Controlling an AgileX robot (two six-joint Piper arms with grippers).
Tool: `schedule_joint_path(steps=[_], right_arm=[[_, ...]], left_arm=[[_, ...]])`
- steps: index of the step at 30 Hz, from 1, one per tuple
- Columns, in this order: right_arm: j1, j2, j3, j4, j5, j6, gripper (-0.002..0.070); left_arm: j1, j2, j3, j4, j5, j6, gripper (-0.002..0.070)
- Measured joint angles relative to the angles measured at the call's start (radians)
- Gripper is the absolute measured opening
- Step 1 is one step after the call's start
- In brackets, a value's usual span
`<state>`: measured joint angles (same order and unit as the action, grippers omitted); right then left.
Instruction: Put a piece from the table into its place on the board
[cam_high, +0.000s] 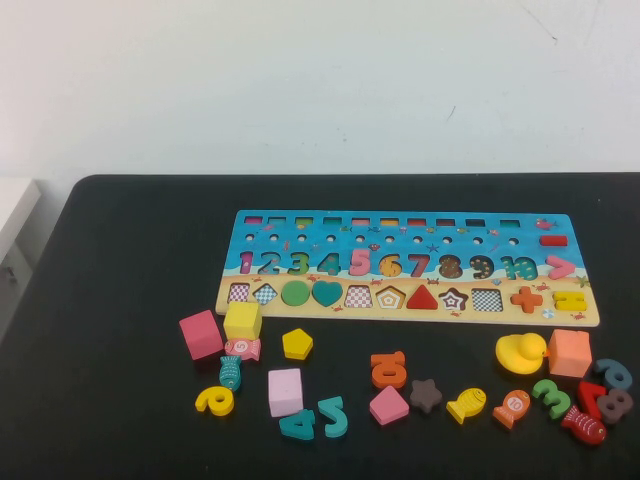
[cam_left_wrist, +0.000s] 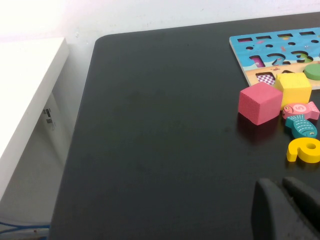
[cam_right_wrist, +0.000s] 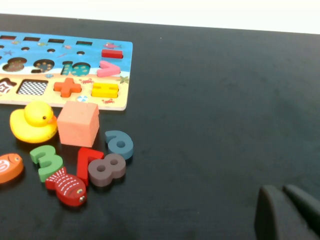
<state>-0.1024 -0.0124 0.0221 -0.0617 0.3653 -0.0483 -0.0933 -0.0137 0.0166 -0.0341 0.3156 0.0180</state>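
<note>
Nearest the high camera, a teal wooden number 4 (cam_high: 297, 424) and a teal 5 (cam_high: 333, 415) lie at the front edge of the black matte surface (cam_high: 120, 260), and beyond them sits the small flat yellow wooden pentagon (cam_high: 297, 343), flat on the surface just in front of the long blue and sandy wooden puzzle board (cam_high: 400, 266) and apart from it. To its left stand a yellow wooden cube (cam_high: 242, 320), touching the board's front edge, and a pink cube (cam_high: 201, 334); a paler pink block (cam_high: 285, 391) lies nearer the camera. On the board, the pentagon-shaped cutout (cam_high: 390, 297) sits in the sandy strip between a checkered slot and a red triangle (cam_high: 422, 297). Farther right on the surface are an orange number 10 (cam_high: 388, 369), a yellow duck (cam_high: 521, 352) and an orange cube (cam_high: 569, 352). My left tool (cam_left_wrist: 285, 210) shows only as dark finger ends at the edge of its wrist view, over bare surface and well apart from the pink cube; I cannot tell how far open it is, and nothing is seen in it. My right tool (cam_right_wrist: 287, 212) likewise shows only dark finger ends over bare surface, well apart from the pieces, its opening not readable.
</note>
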Motion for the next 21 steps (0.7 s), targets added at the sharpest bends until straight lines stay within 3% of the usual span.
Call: schedule_joint_path(steps=[21], right_arm=[[0.0, 0.0, 0.0, 0.0, 0.0, 0.002, 0.0019]], left_arm=[[0.0, 0.0, 0.0, 0.023, -0.008, 0.0, -0.0001]])
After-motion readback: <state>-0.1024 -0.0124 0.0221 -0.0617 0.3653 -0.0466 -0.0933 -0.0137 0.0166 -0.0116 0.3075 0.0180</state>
